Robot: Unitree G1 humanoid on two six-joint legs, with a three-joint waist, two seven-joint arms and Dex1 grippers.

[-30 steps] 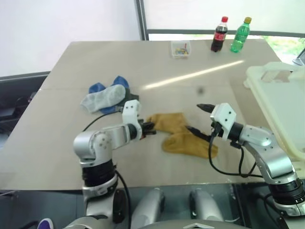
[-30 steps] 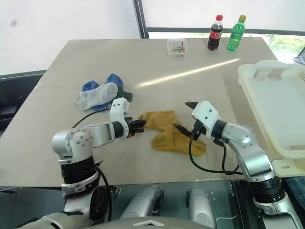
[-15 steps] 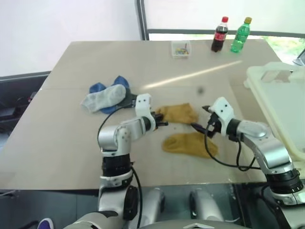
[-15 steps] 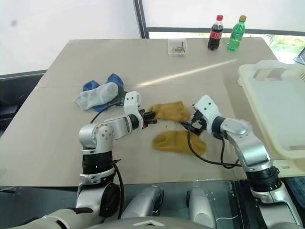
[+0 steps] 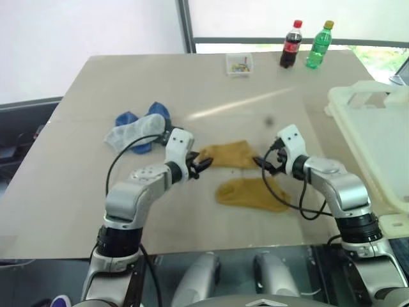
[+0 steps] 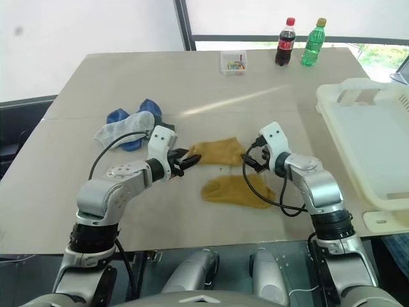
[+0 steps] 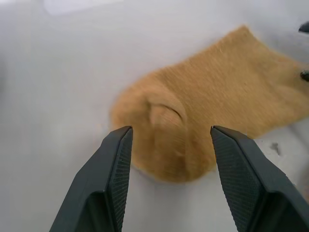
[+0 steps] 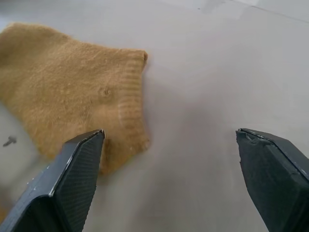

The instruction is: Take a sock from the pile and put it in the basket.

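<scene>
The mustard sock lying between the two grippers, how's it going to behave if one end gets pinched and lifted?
The farther mustard sock looks like soft knit lying flat with a raised fold, so it will probably droop limp from the pinch. It seems light and should not roll. Its fuzzy surface likely grips well, though a thin pinch might catch only one layer.

A beige table (image 5: 192, 83) stands before a bright window (image 5: 287, 19).

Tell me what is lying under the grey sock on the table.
Under the grey sock lie blue socks, showing along both of its long sides. A dark sock edge shows beside them, near the black cable. How many socks are in that heap is hidden by the grey one.
</scene>
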